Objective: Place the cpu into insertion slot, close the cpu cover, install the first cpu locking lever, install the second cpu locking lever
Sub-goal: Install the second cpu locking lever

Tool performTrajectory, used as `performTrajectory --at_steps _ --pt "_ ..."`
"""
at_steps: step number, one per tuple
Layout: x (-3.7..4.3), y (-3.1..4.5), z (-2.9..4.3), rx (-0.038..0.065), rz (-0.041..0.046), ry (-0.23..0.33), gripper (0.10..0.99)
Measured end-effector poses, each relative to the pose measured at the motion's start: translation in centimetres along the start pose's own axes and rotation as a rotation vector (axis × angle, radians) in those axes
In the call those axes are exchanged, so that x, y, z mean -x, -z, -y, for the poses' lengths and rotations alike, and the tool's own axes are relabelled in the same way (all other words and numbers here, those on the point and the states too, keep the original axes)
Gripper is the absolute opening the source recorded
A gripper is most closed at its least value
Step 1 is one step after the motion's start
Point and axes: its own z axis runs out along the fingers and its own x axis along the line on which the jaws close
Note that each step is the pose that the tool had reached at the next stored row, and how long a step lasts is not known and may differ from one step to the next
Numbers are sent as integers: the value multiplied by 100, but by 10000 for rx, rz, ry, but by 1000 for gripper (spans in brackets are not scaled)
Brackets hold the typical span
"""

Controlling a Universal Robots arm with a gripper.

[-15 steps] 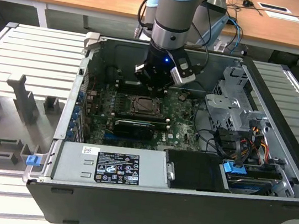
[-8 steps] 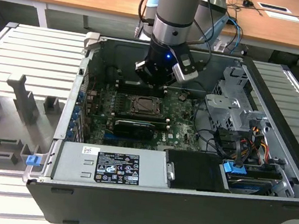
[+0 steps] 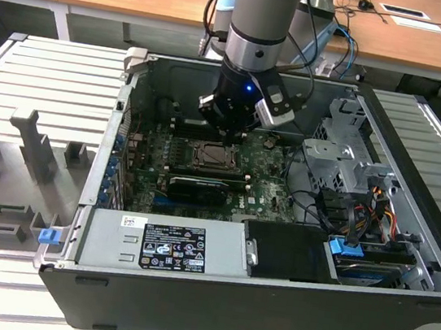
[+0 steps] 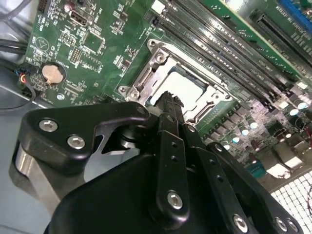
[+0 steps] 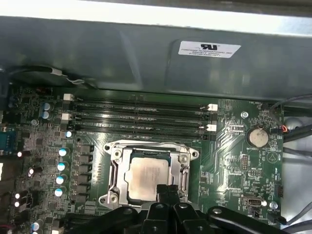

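Gripper: my gripper [image 5: 168, 191] hangs right at the edge of the slot [image 5: 141, 145], between the memory slots [image 5: 139, 114] on either side. Fingers drawn narrow, tips together, and I see nothing between them.
Cpu: the cpu [image 5: 146, 179] lies flat inside the slot, silvery top up.
Cover: the cover [image 5: 116, 170] looks down around the cpu, with the chip showing through its window.
Levers: I cannot tell whether either one is latched. My fingers hide the near edge of the slot.
Risk, slip: with the tips this narrow on thin metal, I judge a sideways slide could send them onto the cpu's top or onto the small board parts beside the slot.
Risk, force: if the cover is not fully seated and I press, I judge the frame could bind or load the chip unevenly.
Risk, blind spot: the contact point sits under my own fingers, so a miss would be hard to notice.
First wrist view: the whole slot squarely, the memory slots beyond it, and the coin cell [image 5: 257, 136] well off to one side.
Second wrist view: my fingertips [image 4: 169, 97] up close against the slot's near edge, and the cover's screws.
Exterior view: my arm reaching down into the open case [image 3: 407, 240], which places the slot mid-board.
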Motion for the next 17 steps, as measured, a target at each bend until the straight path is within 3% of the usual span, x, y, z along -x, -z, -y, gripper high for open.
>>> performTrajectory --at_steps 3,11,17 --pt "-6 10 53 0 0 -1 106" --pt "-36 33 357 17 1 -1 106" --pt "-49 46 541 70 5 0 106"
